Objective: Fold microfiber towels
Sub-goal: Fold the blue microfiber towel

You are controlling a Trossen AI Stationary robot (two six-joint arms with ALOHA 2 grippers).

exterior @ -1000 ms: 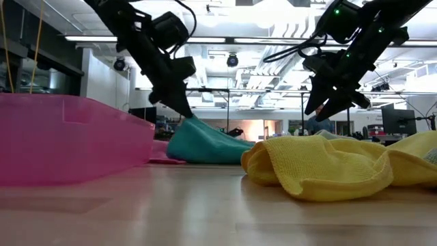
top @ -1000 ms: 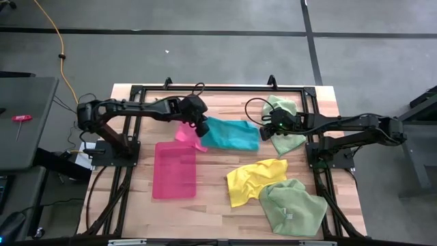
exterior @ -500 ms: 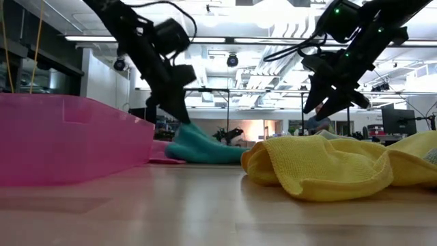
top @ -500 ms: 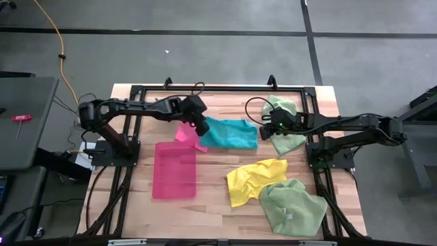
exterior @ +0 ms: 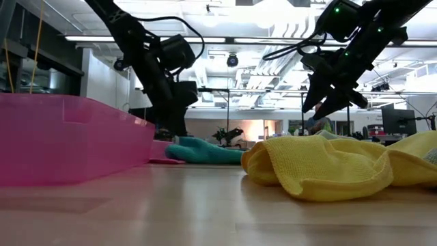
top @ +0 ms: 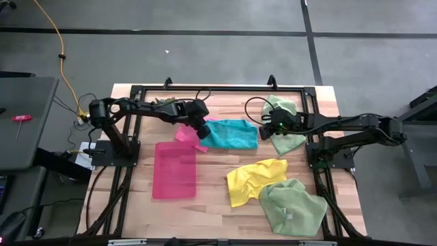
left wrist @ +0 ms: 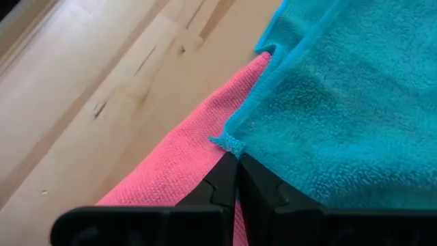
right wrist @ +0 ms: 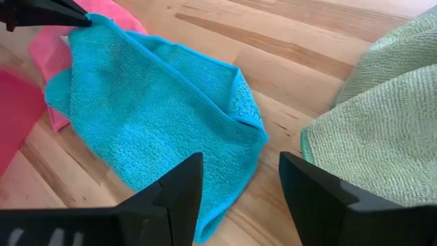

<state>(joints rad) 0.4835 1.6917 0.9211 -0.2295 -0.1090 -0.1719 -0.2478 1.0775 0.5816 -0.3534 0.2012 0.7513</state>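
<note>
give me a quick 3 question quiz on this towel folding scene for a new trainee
1. True or false: the left claw is shut on a corner of the teal towel.
2. Multiple choice: which cloth lies partly under the teal towel? A) yellow towel B) hot pink towel C) pale green towel
3. Fill in: the right claw hovers with fingers ____ between the teal towel and a pale green towel.

Key
1. True: the left wrist view shows its tips pinched on the towel's corner.
2. B: the hot pink towel shows beneath the teal edge; the yellow towel lies apart, nearer the front.
3. open: nothing is between them.
</note>
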